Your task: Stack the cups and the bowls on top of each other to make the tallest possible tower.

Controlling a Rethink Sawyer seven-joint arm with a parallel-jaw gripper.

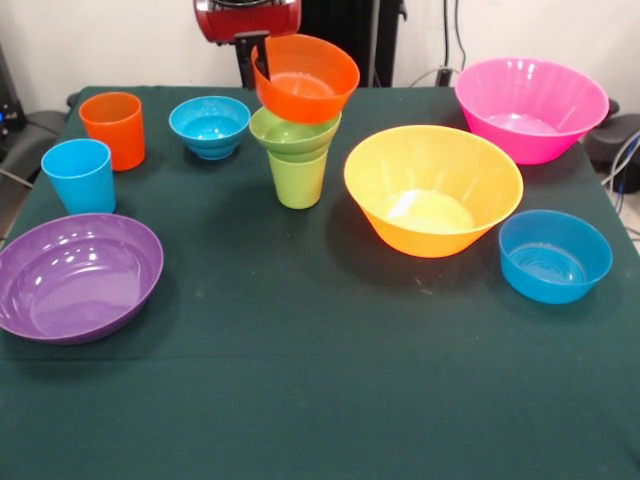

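Note:
The tower stands at the table's middle back: a lime green cup [298, 182] with the small green bowl [294, 133] sitting in its mouth. My gripper [262, 72] comes down from the red arm [247, 17] and is shut on the left rim of the medium orange bowl [310, 78]. It holds the bowl tilted just over the small green bowl; I cannot tell whether the two touch. The orange cup [113, 128] and light blue cup [79, 176] stand upright at the left. The small blue bowl [209, 126] sits between them and the tower.
The large purple bowl [76, 278] lies at the front left. The yellow-orange bowl [432, 190] sits right of the tower, the pink bowl [531, 108] at the back right, the medium blue bowl [555, 256] at the right. The dark green tablecloth [320, 400] covers the table.

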